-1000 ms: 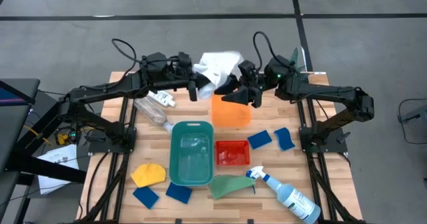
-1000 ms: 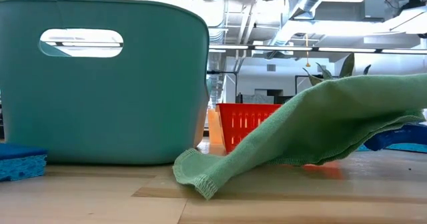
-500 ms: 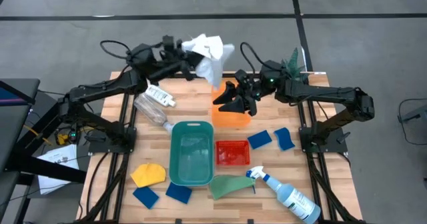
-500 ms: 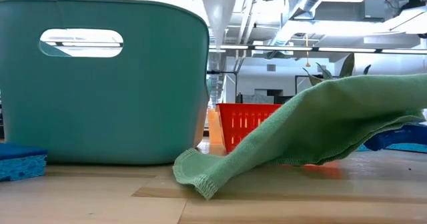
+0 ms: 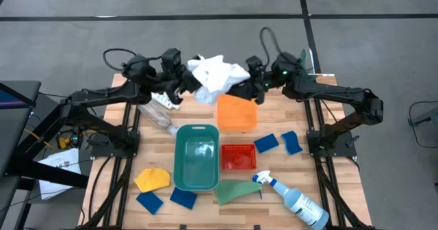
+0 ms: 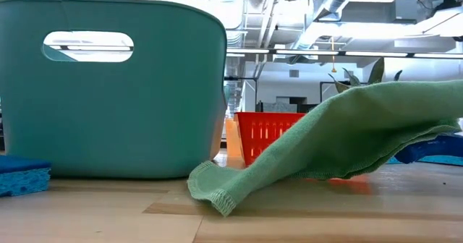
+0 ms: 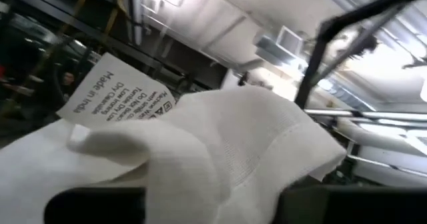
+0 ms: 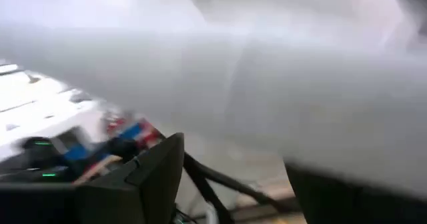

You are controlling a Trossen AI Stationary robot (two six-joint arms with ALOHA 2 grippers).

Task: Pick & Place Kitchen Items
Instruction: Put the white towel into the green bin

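My left gripper (image 5: 186,81) is high over the table's far side, shut on a bunched white cloth (image 5: 213,74). The cloth fills the left wrist view (image 7: 227,144) and shows a printed label (image 7: 113,94). My right gripper (image 5: 241,87) is open just right of the cloth, whose blurred white mass (image 8: 267,71) hangs over its spread fingers; whether they touch it, I cannot tell. On the table lie a green cloth (image 5: 234,190), a yellow cloth (image 5: 152,179), a spray bottle (image 5: 294,199), several blue sponges (image 5: 265,142) and a small white bottle (image 5: 166,99). My left gripper pinches a bunched part of the white cloth (image 7: 200,201) near its label, several layers together. The fingers slant upward toward the table's right. The cloth billows over and past the fingertips, slack and lifted clear of the table.
An orange container (image 5: 236,112) stands under the two grippers. A teal bin (image 5: 196,156) and a red basket (image 5: 238,157) fill the table's middle. A clear bottle (image 5: 156,113) lies at the left. A green plant (image 5: 302,59) stands at the far right.
My left gripper has tipped upward and risen, carrying the white cloth, which now spreads between the two grippers instead of hanging beside the orange container. My right gripper swung over the orange container and has come back toward the far edge, still open.
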